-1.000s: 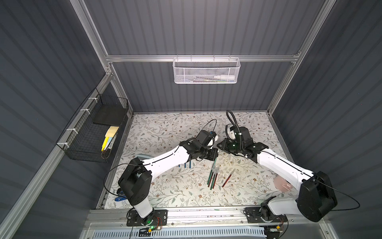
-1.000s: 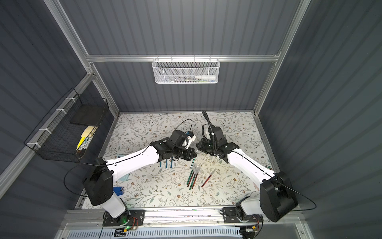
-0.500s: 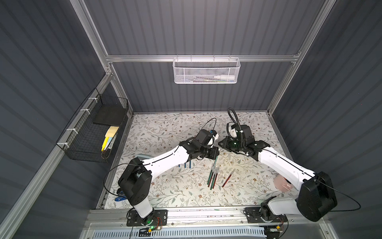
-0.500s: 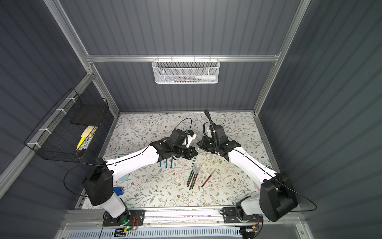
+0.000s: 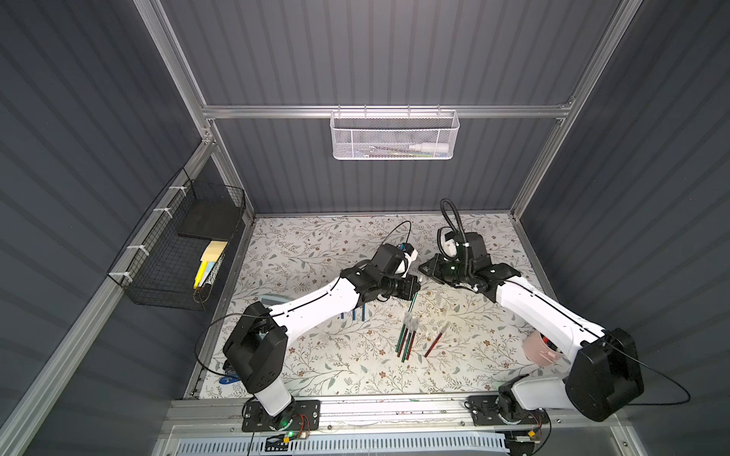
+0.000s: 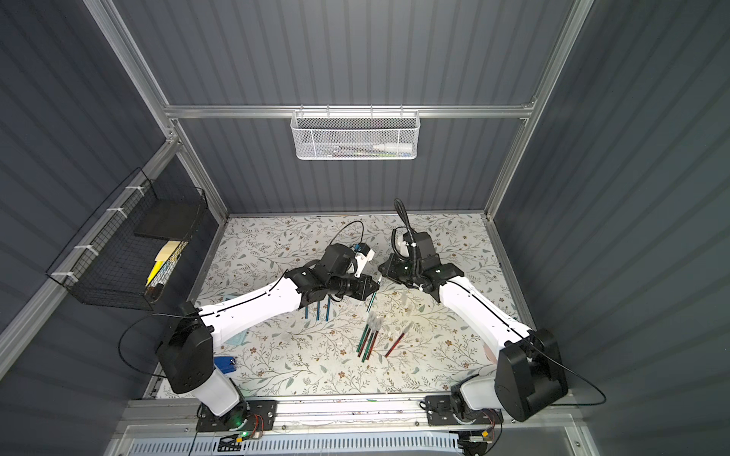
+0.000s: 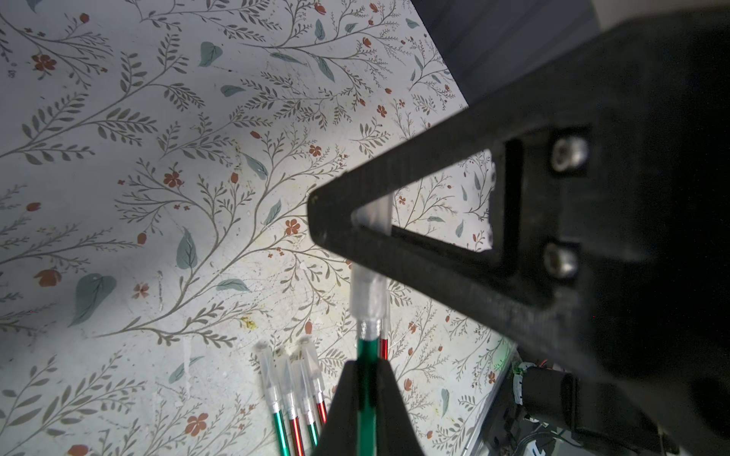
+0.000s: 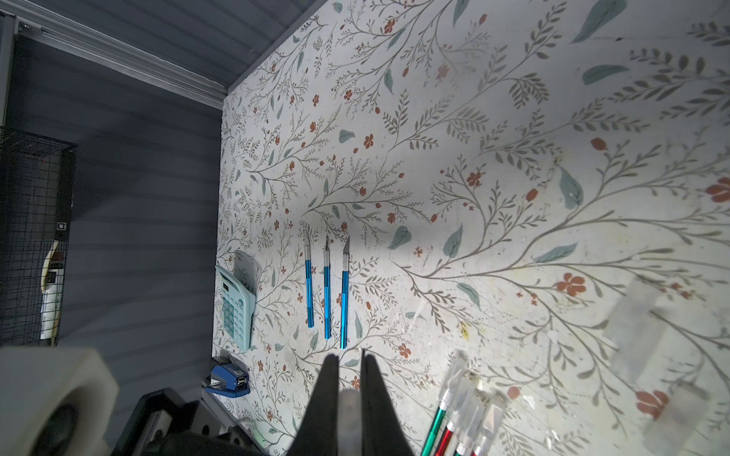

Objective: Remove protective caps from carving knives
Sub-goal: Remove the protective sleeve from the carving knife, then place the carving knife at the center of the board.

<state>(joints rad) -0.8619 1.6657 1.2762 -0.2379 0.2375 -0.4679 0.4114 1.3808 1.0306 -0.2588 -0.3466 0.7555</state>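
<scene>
One green knife [image 7: 366, 379] hangs tilted above the table [image 5: 316, 244], its handle pinched in the left end effector [image 7: 367, 365]. Its clear cap [image 7: 367, 300] sits on the blade, with the outer end clamped by the right end effector [image 8: 348, 359]. Three bare blue knives [image 8: 327, 296] lie parallel, blades pointing the same way. Four capped knives [image 5: 407, 339] (green and red handles) lie bunched side by side. A lone capped red knife [image 5: 434, 341] lies just beside them.
</scene>
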